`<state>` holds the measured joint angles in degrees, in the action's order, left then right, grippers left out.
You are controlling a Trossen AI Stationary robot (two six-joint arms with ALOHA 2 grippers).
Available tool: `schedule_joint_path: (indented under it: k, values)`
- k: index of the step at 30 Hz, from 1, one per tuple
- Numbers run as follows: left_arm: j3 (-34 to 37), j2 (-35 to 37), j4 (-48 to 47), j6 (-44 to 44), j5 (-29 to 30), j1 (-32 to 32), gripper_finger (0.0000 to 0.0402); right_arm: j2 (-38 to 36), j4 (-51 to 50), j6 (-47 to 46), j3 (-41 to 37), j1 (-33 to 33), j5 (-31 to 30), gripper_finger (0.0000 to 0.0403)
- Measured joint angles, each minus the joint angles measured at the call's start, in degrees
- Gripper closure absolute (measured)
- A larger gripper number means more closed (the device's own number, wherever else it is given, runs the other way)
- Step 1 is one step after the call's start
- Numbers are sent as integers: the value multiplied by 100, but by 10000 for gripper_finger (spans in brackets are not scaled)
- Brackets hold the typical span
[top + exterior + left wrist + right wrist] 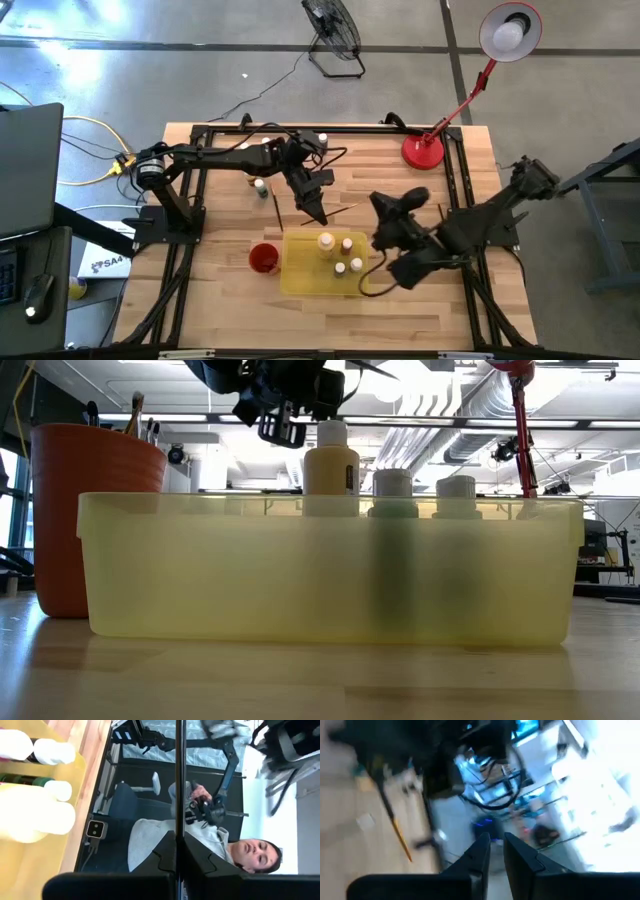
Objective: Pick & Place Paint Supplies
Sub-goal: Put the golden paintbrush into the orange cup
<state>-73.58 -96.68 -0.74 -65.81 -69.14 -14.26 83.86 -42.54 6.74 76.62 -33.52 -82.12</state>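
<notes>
- The left gripper (318, 212) hangs over the pale wooden table (230, 290), just behind the far edge of the translucent yellow plastic tray (300, 281). Its left wrist view shows the two dark fingers (165, 857) pressed together on a thin dark paintbrush (177, 780), whose straight shaft runs out from between them.
- The right gripper (380, 198) is raised high beyond the far right corner of the yellow tray. In its own wrist view the fingers (480, 852) stand a narrow gap apart with nothing between them; the view is smeared, so I cannot tell whether they touch anything.
- Four small paint bottles with pale caps stand upright inside the tray: a larger yellowish bottle (326, 243), one with a pale cap just beside it (347, 244), and two more nearer the front (339, 268) (356, 265).
- From table height, the yellowish bottle (331, 460) rises above the tray wall (200, 580), with two pale-capped bottles (393, 488) (456, 490) to its right.
- Another small bottle (261, 186) stands on the bare table behind the tray, near the left arm.
- The thin brush (346, 209) between the two arms is the one held in the left gripper.
- A round red cup (263, 258) sits just left of the tray; brush handles (135, 412) stick up out of it.
- A red desk lamp (424, 150) stands at the far right corner of the table.
- A seated person (200, 840) shows beyond the table in the left wrist view.
</notes>
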Motion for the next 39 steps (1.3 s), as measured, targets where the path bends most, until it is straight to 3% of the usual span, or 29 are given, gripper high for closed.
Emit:
schedule_joint_path:
  k: [2,5,7,12,17,23,28,33,39]
  values:
    - [0,0,62,155,-36,0,398,-290,-49,-1457,0,-92,352,358]
    - [4,74,185,717,-19,-2,398,-797,-560,-3740,0,-99,1666,360]
    - [2,87,412,1117,74,0,398,-1024,-970,-4884,0,-94,2163,363]
    - [4,136,1534,1934,836,2,398,-1157,-1299,-6275,-2,-121,2616,375]
    - [4,129,3037,2398,1703,13,398,-1106,-1175,-6688,-5,-127,2680,387]
    - [2,131,4060,3194,2627,17,398,-1106,-129,-6445,-7,-136,1679,397]
    - [2,127,4121,3836,2668,48,398,-1106,837,-5570,-7,-39,1384,398]
    - [2,127,4081,4333,2611,92,398,-1106,1645,-4489,-4,171,2040,398]
    - [2,127,4168,4340,2280,76,398,-1176,1882,-4263,-176,369,2230,398]
